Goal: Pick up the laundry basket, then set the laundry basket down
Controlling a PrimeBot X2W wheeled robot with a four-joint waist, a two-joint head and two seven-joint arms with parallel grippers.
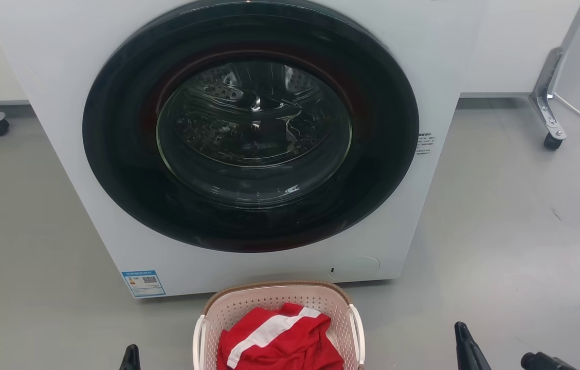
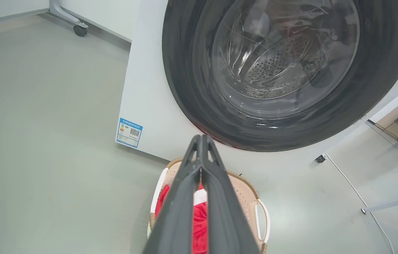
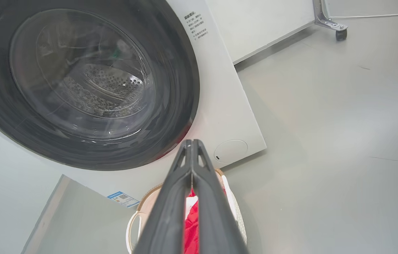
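Wrist cams: L pincer (image 2: 201, 138), R pincer (image 3: 192, 142) closed.

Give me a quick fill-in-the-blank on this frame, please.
1. The basket has a ____ rim.
2. The garment in it is red with a ____ stripe.
3. The washer has its door ____ (open/closed).
4. The left gripper and right gripper both have fingers ____ (open/shut).
Missing: brown; white; closed; shut.

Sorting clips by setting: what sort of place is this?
Likely a mock laundry area in a lab: front-loading washing machine, laundry basket holding a red garment, caster-footed panels on grey floor.
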